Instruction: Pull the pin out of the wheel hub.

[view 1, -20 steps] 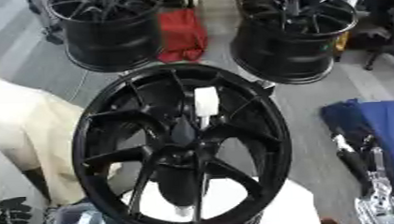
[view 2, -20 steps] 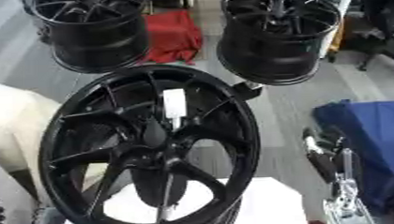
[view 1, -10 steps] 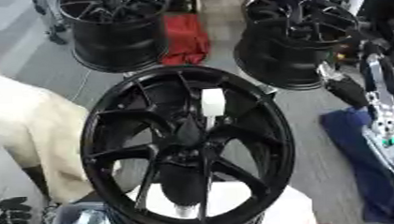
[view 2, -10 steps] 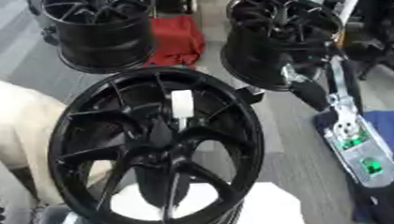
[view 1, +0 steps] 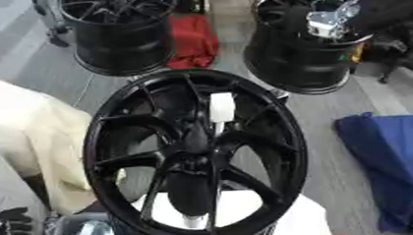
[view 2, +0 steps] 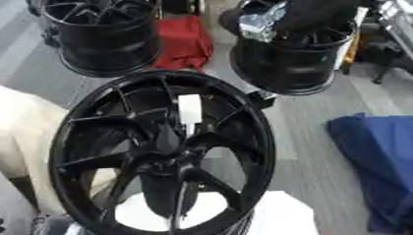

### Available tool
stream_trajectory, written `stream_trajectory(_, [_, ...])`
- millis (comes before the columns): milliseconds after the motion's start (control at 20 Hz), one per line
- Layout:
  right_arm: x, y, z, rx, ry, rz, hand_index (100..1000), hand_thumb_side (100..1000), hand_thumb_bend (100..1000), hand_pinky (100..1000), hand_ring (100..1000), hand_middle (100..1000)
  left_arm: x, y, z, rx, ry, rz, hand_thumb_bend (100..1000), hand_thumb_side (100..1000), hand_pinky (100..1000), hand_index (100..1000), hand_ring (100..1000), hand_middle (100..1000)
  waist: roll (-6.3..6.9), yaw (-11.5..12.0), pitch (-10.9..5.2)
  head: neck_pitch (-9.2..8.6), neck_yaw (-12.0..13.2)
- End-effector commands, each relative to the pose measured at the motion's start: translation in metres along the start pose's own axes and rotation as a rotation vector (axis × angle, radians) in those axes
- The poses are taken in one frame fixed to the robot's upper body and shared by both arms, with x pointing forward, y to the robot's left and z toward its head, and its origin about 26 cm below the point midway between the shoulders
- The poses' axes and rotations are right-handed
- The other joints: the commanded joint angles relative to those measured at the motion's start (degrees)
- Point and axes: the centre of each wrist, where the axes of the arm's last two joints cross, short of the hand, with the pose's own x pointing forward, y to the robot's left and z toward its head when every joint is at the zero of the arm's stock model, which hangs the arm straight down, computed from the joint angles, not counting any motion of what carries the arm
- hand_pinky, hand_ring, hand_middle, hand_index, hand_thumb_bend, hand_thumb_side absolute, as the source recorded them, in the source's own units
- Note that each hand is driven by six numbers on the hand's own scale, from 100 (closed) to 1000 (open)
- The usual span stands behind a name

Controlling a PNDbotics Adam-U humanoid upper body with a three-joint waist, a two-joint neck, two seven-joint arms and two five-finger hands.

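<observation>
Left eye view: a black wheel hub stands tilted in the foreground, resting on something white at its base. A white pin sits in the hub just above the centre, between two spokes, still in place. Two more black wheels stand on the grey floor behind, a red cloth between them, a blue cloth lying at the right. The robot's right arm reaches in from the upper right corner over the far right wheel; its right hand shows only as a silvery blur, and whether the fingers are curled or straight cannot be told. The left hand rests at the lower left corner, well apart from the hub, fingers seemingly relaxed and spread, holding nothing.

Right eye view: the same hub fills the foreground, the pin upright in it. The right arm's dark forearm crosses the far wheel's rim. Half a second ago that arm hung lower at the right, beside the blue cloth; it has since risen toward the upper corner. The pin has not moved.
</observation>
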Motion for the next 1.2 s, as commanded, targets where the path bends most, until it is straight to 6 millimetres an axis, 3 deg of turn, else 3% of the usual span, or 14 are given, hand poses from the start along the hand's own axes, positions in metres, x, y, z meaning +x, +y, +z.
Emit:
stream_trajectory(50, [0.015,-0.004,-0.009,0.122,-0.001,-0.001,968,446,325,847,903,867,0.011,0.015,0.002,-0.16,-0.108,-0.17,100,879,712,824,685,651,0.23,0.01,-0.74,-0.09,-0.24])
stream_trajectory(500, [0.023,0.007,-0.073,0.316,0.039,0.036,978,436,335,889,943,915,0.01,0.013,0.0,-0.168,-0.108,-0.172,100,879,712,824,686,652,0.31,0.28,-0.84,-0.16,-0.99])
stream_trajectory(750, [0.01,0.023,-0.105,0.35,0.109,0.097,986,458,342,918,959,936,0.011,0.012,-0.002,-0.175,-0.111,-0.173,100,880,712,824,686,652,0.34,0.51,-0.85,-0.27,-1.33])
stream_trajectory(1200, [-0.02,0.036,-0.128,0.363,0.185,0.197,989,468,343,926,961,939,0.012,0.01,-0.004,-0.178,-0.114,-0.175,100,880,713,824,687,653,0.41,0.73,-0.77,-0.38,-1.35])
